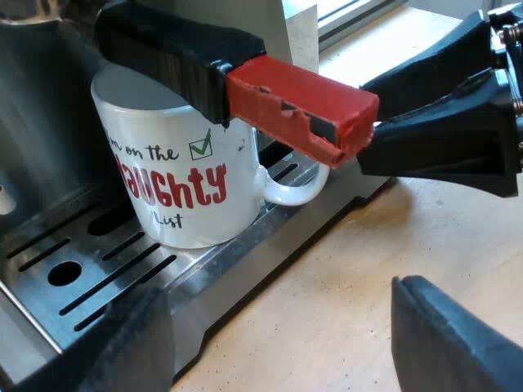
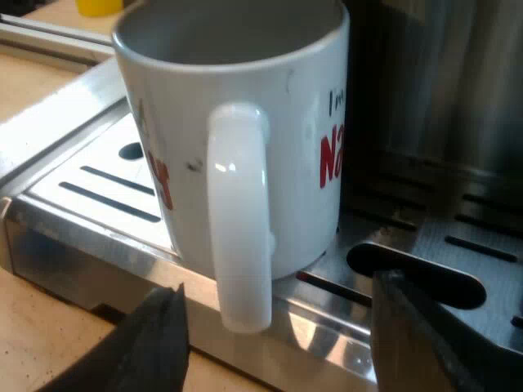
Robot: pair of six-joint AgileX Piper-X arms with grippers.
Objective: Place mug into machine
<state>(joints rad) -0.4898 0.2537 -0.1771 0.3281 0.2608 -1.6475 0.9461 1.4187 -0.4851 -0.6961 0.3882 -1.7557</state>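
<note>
Partly behind red-ended handle [image 1: 270,91]: mug [image 1: 184,188] on drip tray [image 1: 106,276].

Bright daylight lights the mug [image 1: 180,188], glare streaks the drip tray [image 2: 327,339], and the machine [image 2: 441,98] behind lies dim.

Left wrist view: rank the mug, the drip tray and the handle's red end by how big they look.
1. drip tray, largest.
2. mug, standing on it.
3. red end of the handle, smallest, though it is nearer the camera, which flatters it.
</note>
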